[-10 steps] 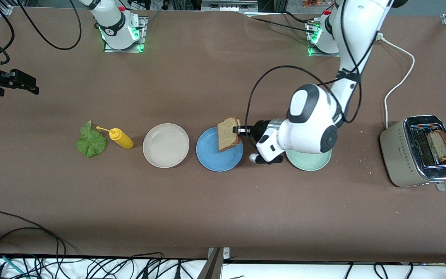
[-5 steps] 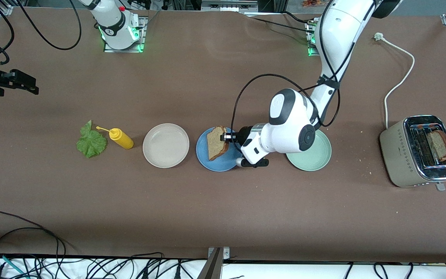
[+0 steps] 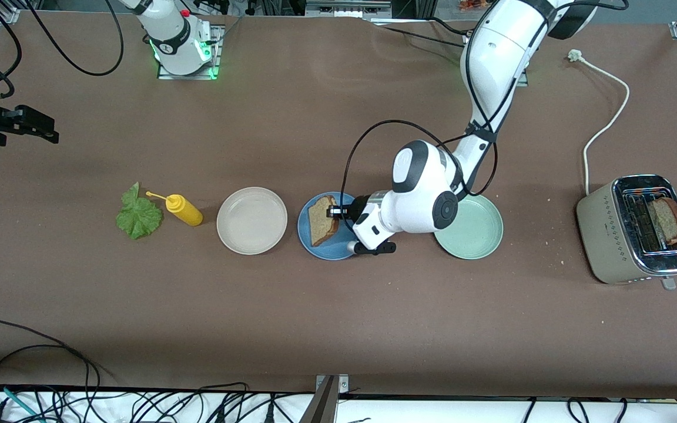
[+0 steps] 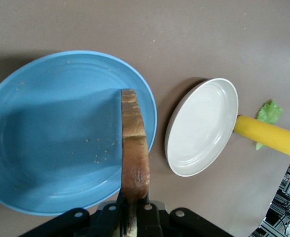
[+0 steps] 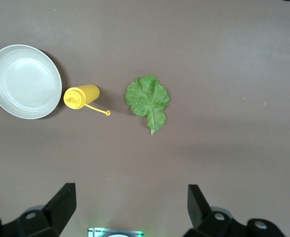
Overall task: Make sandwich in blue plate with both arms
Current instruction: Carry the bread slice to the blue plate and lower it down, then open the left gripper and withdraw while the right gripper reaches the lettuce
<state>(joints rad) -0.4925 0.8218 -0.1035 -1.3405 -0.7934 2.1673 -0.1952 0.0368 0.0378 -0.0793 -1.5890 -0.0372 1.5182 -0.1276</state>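
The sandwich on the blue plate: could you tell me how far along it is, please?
Nothing is finished: the blue plate holds only crumbs. In hand: the left gripper is shut on a bread slice, on edge over that plate. Left: the toaster's second slice and the lettuce leaf. The right gripper waits open.

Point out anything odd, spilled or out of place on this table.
Crumbs are scattered on the blue plate, under the bread slice that the left gripper holds on edge. The lettuce leaf lies on the bare table beside the mustard bottle. A second slice stands in the toaster.
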